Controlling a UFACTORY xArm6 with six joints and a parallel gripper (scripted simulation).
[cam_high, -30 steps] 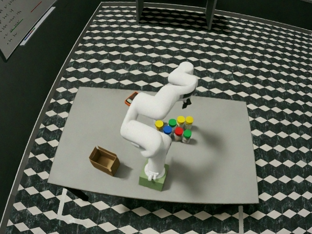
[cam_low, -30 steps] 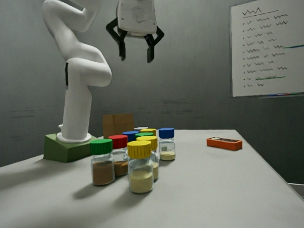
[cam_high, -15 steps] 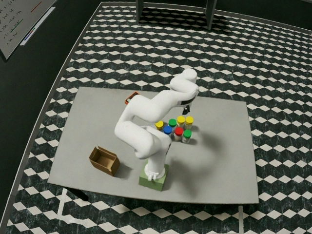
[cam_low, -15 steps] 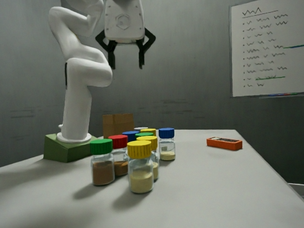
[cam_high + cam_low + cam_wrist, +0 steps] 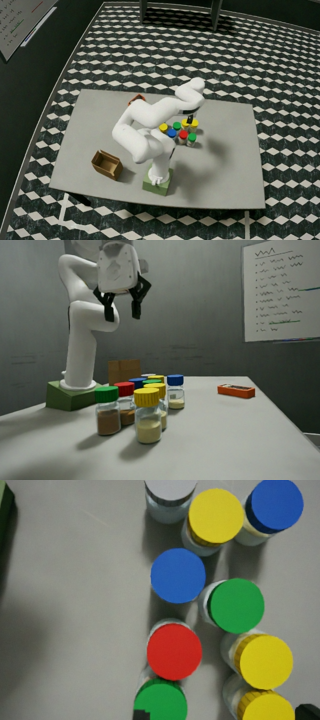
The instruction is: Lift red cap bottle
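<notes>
The white arm [image 5: 155,121] bends over a cluster of coloured-capped bottles [image 5: 180,131] on the grey table [image 5: 227,165], beside a cardboard box [image 5: 107,164].

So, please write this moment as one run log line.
phase: approach | gripper: open, empty, above cluster | red-cap bottle: on table, upright | other bottles: all standing
</notes>
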